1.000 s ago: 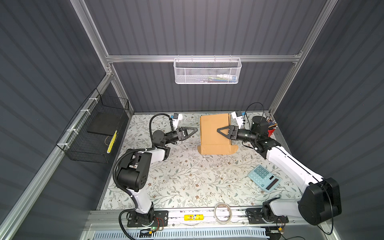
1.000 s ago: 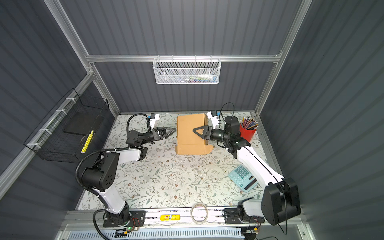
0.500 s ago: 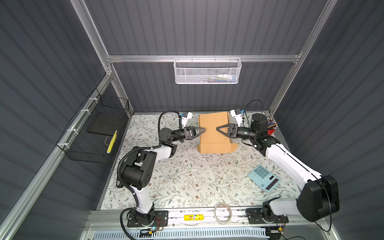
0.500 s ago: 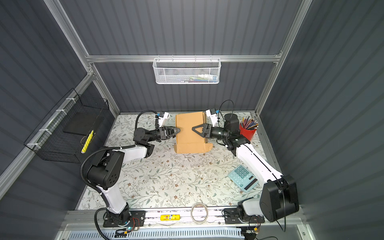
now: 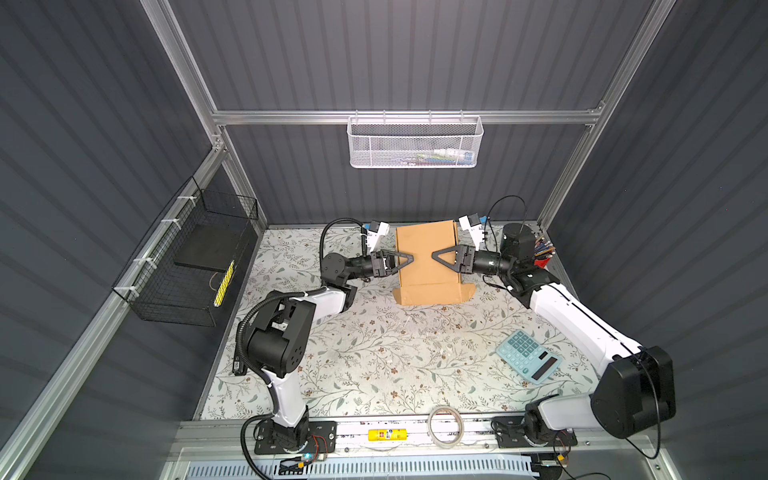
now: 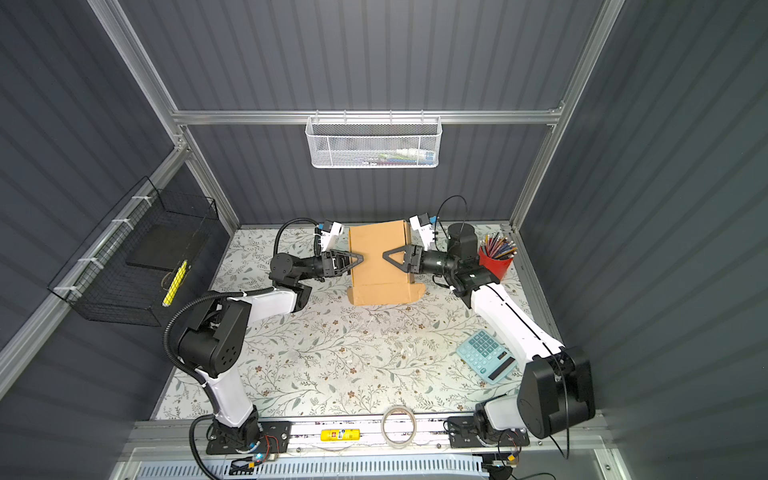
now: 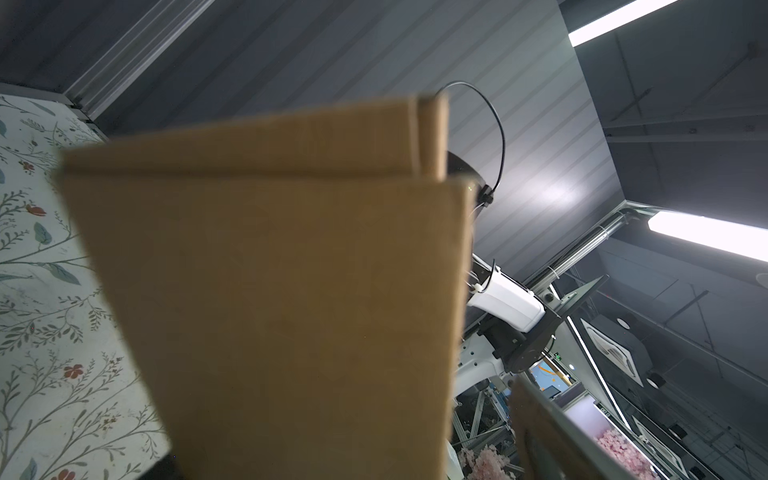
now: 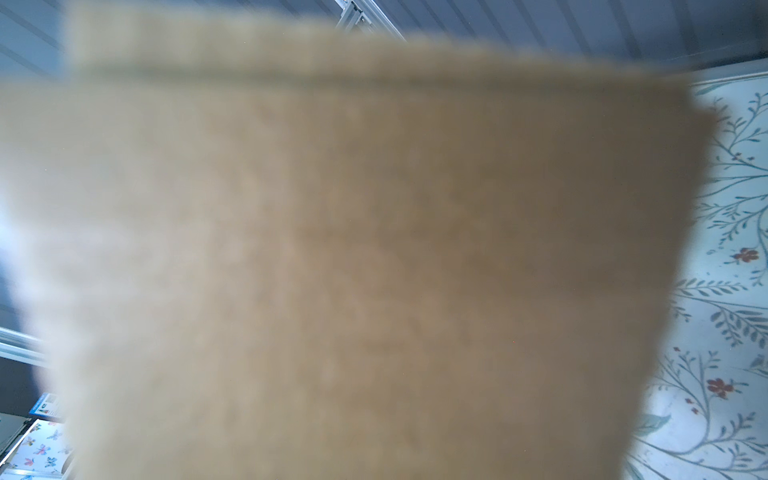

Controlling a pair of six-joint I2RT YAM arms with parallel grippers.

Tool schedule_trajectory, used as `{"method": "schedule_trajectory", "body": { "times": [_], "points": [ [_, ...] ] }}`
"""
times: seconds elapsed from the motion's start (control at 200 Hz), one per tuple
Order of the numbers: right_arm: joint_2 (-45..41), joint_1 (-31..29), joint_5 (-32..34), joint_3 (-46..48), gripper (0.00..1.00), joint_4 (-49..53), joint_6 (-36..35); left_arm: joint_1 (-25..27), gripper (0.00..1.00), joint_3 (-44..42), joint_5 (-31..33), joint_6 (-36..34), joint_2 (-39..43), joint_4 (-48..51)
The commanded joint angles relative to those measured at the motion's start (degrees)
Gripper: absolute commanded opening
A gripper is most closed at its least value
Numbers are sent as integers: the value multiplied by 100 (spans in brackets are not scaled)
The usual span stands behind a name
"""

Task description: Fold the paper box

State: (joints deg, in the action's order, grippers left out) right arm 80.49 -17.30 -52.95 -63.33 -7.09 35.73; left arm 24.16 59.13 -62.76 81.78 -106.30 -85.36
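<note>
The paper box (image 5: pixel 424 241) (image 6: pixel 378 239) is a plain brown mailer at the back middle of the table. Its lid is down and small tabs stick out at its front corners. My left gripper (image 5: pixel 409 258) (image 6: pixel 360 258) reaches in from the left, jaws open around the box's left edge, upper finger over the lid. My right gripper (image 5: pixel 435 254) (image 6: pixel 385 254) comes from the right and grips the box's right side, upper finger on the lid. Blurred cardboard (image 7: pixel 270 291) (image 8: pixel 374 249) fills much of both wrist views.
A red pencil cup (image 6: pixel 494 259) stands behind the right arm. A teal calculator (image 5: pixel 528 360) lies at the front right. A tape roll (image 5: pixel 446 426) sits on the front rail. A black wire basket (image 5: pixel 187 266) hangs on the left wall and a white mesh basket (image 5: pixel 415 143) on the back wall.
My left gripper has moved right, from clear of the box to over its left edge. The right gripper has kept its hold and the box has barely shifted.
</note>
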Motion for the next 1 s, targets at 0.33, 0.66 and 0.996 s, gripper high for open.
{"method": "schedule_trajectory", "body": {
  "times": [0.33,0.66,0.996],
  "points": [
    [344,-141,-162,-426,54,-195,56,88,84,417,-129,128,-146,-218],
    [428,-254,-32,-478,54,-441,406,89,76,561,-53,118,-133,-218],
    [494,-334,82,-518,53,-501,531,88,73,634,17,110,-137,-218]
  ]
}}
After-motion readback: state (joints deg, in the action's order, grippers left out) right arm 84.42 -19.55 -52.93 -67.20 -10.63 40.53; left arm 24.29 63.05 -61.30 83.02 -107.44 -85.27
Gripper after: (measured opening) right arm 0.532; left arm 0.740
